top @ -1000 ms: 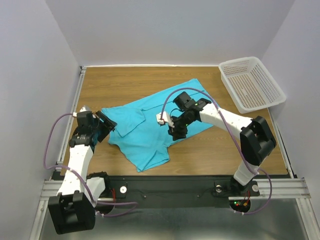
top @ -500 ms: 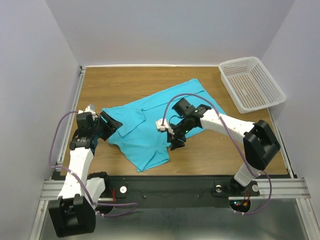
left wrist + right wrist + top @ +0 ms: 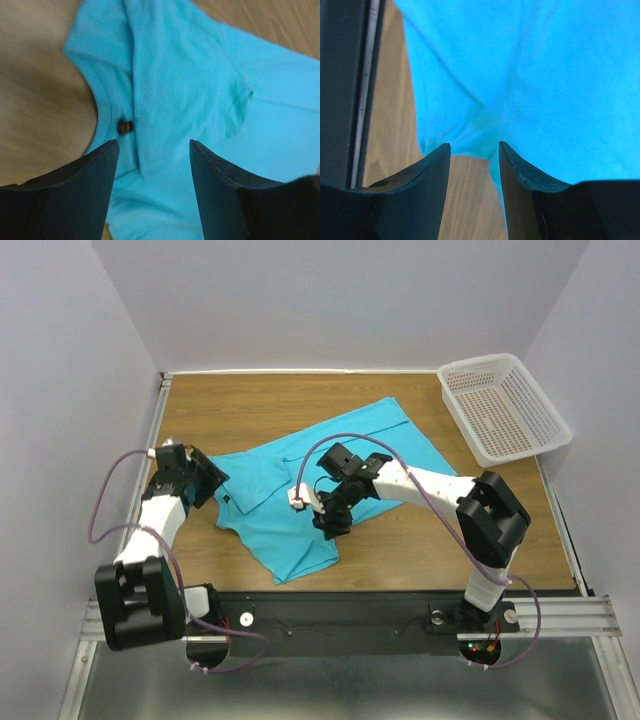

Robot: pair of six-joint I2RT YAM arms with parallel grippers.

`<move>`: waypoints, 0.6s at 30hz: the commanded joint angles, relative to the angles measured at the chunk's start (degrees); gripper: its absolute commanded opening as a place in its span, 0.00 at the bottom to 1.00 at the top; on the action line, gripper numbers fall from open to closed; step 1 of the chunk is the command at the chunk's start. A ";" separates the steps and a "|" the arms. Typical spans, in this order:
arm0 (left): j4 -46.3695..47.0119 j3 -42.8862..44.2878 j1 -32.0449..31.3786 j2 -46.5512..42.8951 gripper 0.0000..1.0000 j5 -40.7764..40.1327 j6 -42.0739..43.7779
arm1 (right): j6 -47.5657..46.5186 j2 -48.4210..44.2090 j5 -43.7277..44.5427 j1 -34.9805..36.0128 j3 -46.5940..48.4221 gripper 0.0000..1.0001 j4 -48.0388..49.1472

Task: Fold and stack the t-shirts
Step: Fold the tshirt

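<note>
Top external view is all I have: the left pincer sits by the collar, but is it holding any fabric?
Observer: No. The left wrist view shows the left pincer open, with the t-shirt lying beyond its fingers, ungripped.
Operator: I can't make out the neck label. Is it there?
Observer: Yes, a small dark label sits inside the collar, just past the left-hand finger.
Operator: And the right pincer?
Observer: The right pincer is open too, with nothing between its fingers. It sits at the t-shirt's edge, where the fabric meets the bare table.
</note>
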 commanded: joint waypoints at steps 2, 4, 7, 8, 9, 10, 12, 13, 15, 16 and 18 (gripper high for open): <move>7.14 10.56 0.65 7.42 0.70 -7.33 12.33 | 2.31 -4.90 2.79 -5.06 -0.07 0.49 2.86; 6.96 13.91 0.74 11.81 0.72 -6.37 15.40 | 2.75 -5.96 2.52 -8.12 -0.34 0.50 3.04; 5.04 18.13 1.00 18.93 0.72 -5.14 20.59 | 3.27 -6.75 1.73 -10.77 -0.08 0.50 3.21; 4.34 19.09 1.17 20.69 0.72 -4.26 21.65 | 3.54 -7.28 1.30 -12.35 -0.07 0.50 3.30; 3.98 19.97 1.26 23.92 0.72 -3.65 24.10 | 3.63 -7.54 1.20 -12.97 0.01 0.50 3.39; 3.63 21.72 1.26 25.44 0.72 -2.94 25.34 | 3.72 -7.81 1.29 -13.76 -0.07 0.50 3.39; 2.05 23.66 1.35 29.21 0.72 -2.32 27.54 | 3.98 -8.51 1.12 -15.70 0.01 0.50 3.56; 1.26 25.24 1.52 30.01 0.72 -1.71 29.38 | 4.07 -8.60 1.03 -16.92 0.01 0.50 3.56; 0.99 25.96 2.05 31.68 0.72 -0.74 30.62 | 4.24 -9.13 0.68 -17.98 -0.07 0.50 3.56; 0.55 26.66 2.23 32.04 0.72 -0.65 31.67 | 4.42 -9.30 0.41 -18.94 -0.25 0.50 3.65; 0.20 27.19 3.19 33.18 0.72 -0.48 32.29 | 4.42 -9.65 -0.20 -19.74 -0.42 0.50 3.74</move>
